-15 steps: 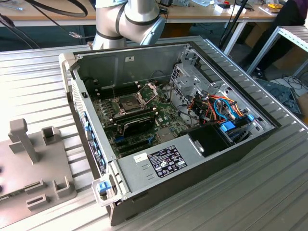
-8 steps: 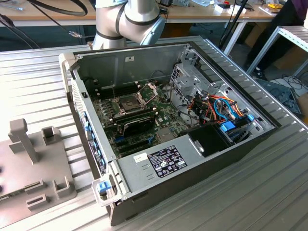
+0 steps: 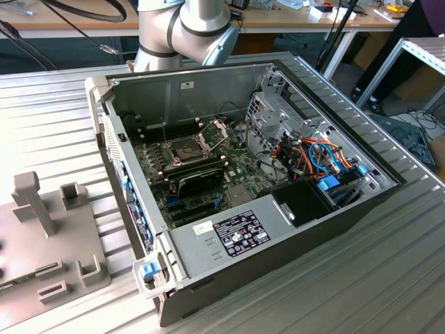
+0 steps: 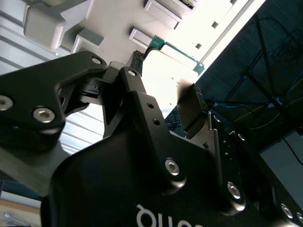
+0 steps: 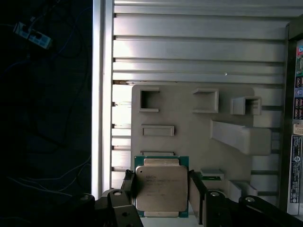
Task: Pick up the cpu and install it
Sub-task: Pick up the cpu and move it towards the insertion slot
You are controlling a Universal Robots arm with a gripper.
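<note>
In the exterior view, an open computer case (image 3: 292, 254) sits on a ribbed metal table (image 3: 375, 292). The green motherboard (image 3: 240, 167) lies flat inside it. The dark square socket (image 3: 186, 149) is on the board, and its metal frame (image 3: 215, 131) is tipped up. A grey holder (image 3: 42, 243) with little blocks lies on the table at the exterior view's left, just beside the case. The robot arm (image 3: 184, 28) stands at the far side of the table.

In the first wrist view, the cpu (image 5: 161, 187) shows its silver top. The gripper (image 5: 162, 198) has a black finger (image 5: 196, 194) tight against each of two sides, so it is clamped on the cpu. The grey holder lies behind the cpu. The cpu hangs above the holder.

In the second wrist view, the black gripper is very close. The cpu's green edge shows between its fingers, and the pale holder lies beyond.
</note>
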